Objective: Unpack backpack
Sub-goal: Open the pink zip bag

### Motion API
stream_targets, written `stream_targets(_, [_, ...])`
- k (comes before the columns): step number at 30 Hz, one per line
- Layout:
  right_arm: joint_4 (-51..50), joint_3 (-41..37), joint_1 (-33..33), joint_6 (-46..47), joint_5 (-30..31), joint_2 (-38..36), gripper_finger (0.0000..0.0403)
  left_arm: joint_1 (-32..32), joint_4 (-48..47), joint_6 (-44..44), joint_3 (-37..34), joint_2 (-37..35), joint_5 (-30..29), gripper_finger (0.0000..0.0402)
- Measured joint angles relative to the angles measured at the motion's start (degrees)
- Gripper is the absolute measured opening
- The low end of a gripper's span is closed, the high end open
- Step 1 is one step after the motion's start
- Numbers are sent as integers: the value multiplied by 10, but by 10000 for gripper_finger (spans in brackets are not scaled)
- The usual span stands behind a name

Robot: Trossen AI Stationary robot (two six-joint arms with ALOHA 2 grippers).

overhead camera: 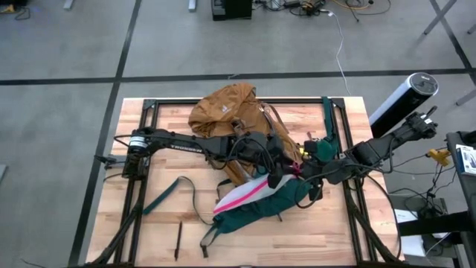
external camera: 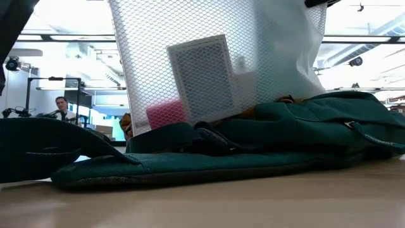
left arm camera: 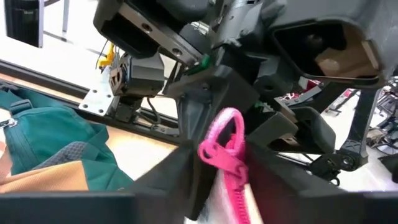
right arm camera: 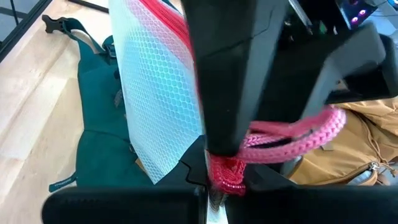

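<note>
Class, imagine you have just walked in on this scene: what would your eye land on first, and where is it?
First, the clear mesh pouch with its pink zip edge, lifted over the middle of the table where the two dark arms meet. The right gripper is shut on the pouch's pink zip end, with the left gripper right against the pink cord loop. Beneath lies the mustard-tan backpack, its dark green side sprawled toward the table's front edge.

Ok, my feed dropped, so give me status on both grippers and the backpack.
Right gripper shut on pouch's pink zipper edge. Left gripper at pink zipper cord, grip unclear. Backpack lying flat under lifted pouch.
</note>
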Motion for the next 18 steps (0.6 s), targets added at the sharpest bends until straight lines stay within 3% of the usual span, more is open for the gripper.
stream_targets(3, [0,0,0,0,2,0,8,0,-2,6,0,-7,-4,20])
stream_targets(10, [-3,18,0,-4,0,-1,50,-1,7,29,-1,-25,-10,8])
stream_targets(18, [-50,35,0,8,0,-4,5,-1,1,28,-1,-30,-17,1])
